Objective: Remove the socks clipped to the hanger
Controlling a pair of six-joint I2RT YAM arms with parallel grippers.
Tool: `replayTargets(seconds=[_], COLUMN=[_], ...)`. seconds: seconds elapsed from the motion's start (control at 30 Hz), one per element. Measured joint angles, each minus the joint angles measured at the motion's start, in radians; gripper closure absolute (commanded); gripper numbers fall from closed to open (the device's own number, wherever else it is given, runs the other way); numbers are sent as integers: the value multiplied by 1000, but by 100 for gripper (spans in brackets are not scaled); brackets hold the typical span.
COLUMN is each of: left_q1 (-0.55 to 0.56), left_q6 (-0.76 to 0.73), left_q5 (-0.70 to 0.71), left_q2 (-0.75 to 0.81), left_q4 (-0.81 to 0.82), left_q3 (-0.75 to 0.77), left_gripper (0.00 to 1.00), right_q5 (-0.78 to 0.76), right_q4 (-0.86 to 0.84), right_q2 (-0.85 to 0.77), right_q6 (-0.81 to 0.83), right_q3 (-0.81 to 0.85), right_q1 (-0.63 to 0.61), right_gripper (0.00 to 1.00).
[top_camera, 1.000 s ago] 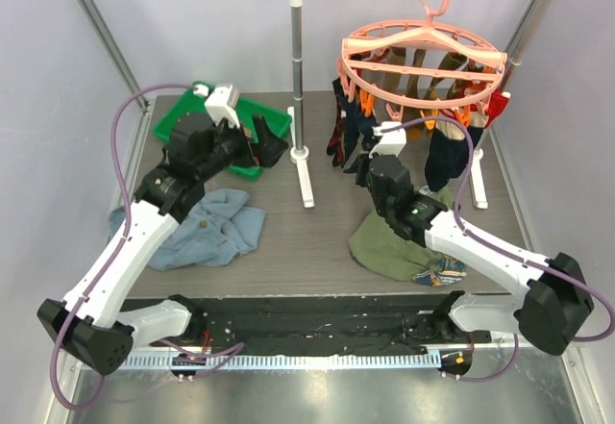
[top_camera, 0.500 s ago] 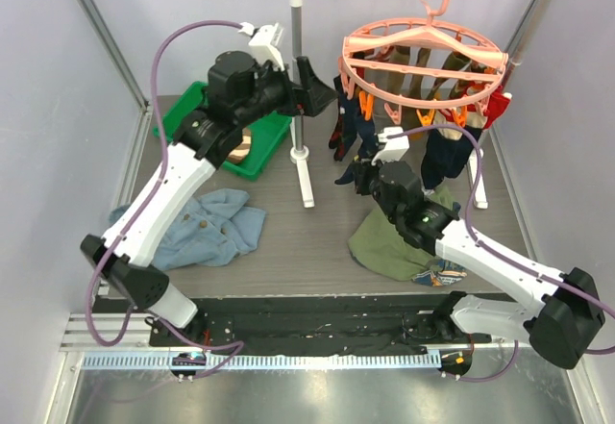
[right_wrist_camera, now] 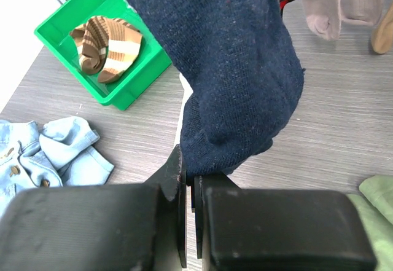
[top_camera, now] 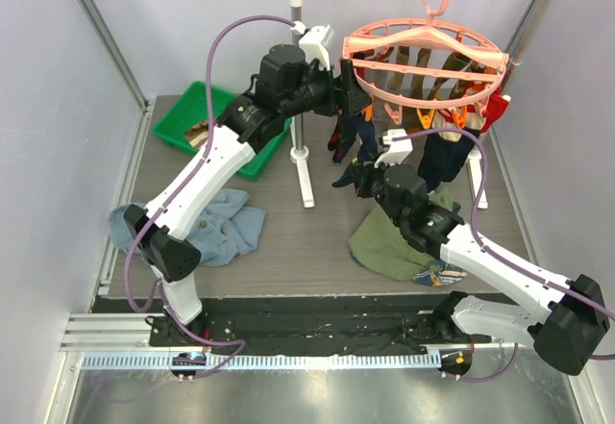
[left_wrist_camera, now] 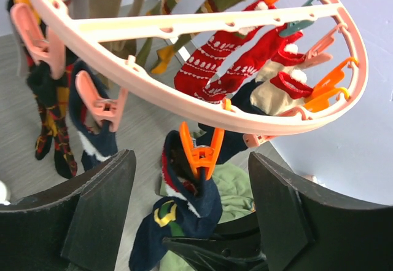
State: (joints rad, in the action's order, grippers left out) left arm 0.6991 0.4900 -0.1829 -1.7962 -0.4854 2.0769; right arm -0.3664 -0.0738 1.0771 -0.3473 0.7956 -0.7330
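Note:
The salmon-pink round hanger [top_camera: 423, 54] hangs by its hook from the rail, with several socks clipped round its ring [left_wrist_camera: 202, 105]: red-and-white, olive, beige, dark patterned. My left gripper [top_camera: 341, 92] is open at the hanger's left rim; in the left wrist view [left_wrist_camera: 193, 203] its jaws stand wide on either side of an orange peg [left_wrist_camera: 198, 154] that holds a navy sock [left_wrist_camera: 184, 212]. My right gripper [top_camera: 357, 176] is below it, shut on the toe of that navy sock [right_wrist_camera: 239, 68], as the right wrist view [right_wrist_camera: 191, 182] shows.
A green bin [top_camera: 226, 155] at the back left holds brown-and-tan striped socks [right_wrist_camera: 104, 40]. A blue denim garment [top_camera: 216, 227] lies front left and an olive-green garment [top_camera: 394, 241] under the hanger. The grey-and-white rail stand [top_camera: 298, 78] rises between the arms.
My left arm has risen from the green bin and swung right to the hanger's left rim, gripper open. My right gripper has stayed on the navy sock, barely shifting.

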Motion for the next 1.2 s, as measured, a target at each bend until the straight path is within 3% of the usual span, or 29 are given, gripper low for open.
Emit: replayTargets(seconds=[0.3, 0.43, 0.8, 0.93, 1.03, 1.13, 1.2], left_q1=[27, 32, 47, 57, 62, 66, 66], left_q6=[-2, -6, -37, -53, -57, -58, -60], left_q5=[29, 43, 59, 59, 59, 59, 60], left_q2=[-48, -63, -99, -108, -118, -127, -131], left_q4=[-6, -6, -1, 4, 6, 10, 10], left_q3=[51, 64, 67, 68, 76, 87, 97], left_gripper=[32, 45, 41, 44, 57, 84, 95], right_q5=[7, 13, 14, 14, 15, 16, 18], right_q4=[0, 0, 0, 0, 0, 0, -1], right_q2=[0, 0, 0, -3, -6, -6, -7], right_q6=[-1, -3, -4, -5, -5, -7, -8], right_q3=[-3, -3, -11, -13, -14, -16, -20], right_q1=[0, 0, 0, 0, 0, 0, 0], right_gripper=[99, 99, 99, 99, 99, 99, 99])
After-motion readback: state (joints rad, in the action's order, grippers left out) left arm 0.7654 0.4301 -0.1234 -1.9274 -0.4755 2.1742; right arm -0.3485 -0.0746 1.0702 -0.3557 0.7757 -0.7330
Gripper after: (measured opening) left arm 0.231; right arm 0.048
